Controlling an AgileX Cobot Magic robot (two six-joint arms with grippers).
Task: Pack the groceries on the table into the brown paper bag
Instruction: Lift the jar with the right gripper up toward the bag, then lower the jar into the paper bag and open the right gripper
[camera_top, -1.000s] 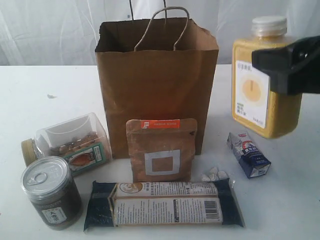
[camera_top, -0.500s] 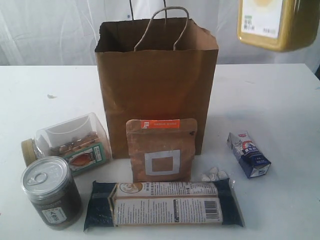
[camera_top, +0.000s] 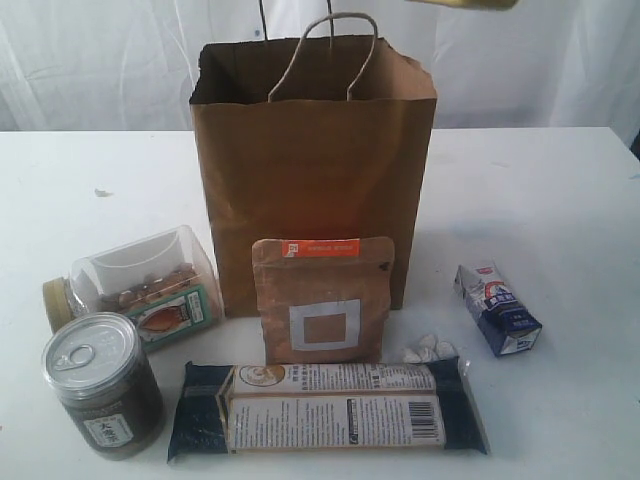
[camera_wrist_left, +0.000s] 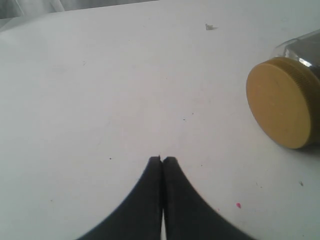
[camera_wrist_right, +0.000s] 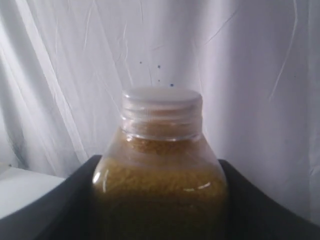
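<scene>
The right gripper (camera_wrist_right: 160, 210) grips the yellow white-capped bottle (camera_wrist_right: 161, 150) high above the brown paper bag (camera_top: 315, 170). The left gripper (camera_wrist_left: 162, 160) has its jaws closed and empty. Unpacked in front of the bag: clear nut jar (camera_top: 140, 285), silver-lidded dark jar (camera_top: 102, 385), brown pouch (camera_top: 322, 300), blue-white carton (camera_top: 497, 308), dark-blue packet (camera_top: 325, 407).

Light was soft and even, bright on the table (camera_top: 560, 200), with faint shadows beside the bag (camera_top: 315, 170). The exterior picture was slightly grainy. In the right wrist view the bottle (camera_wrist_right: 160, 170) sat dim and blurred against a bright curtain (camera_wrist_right: 265, 75).
</scene>
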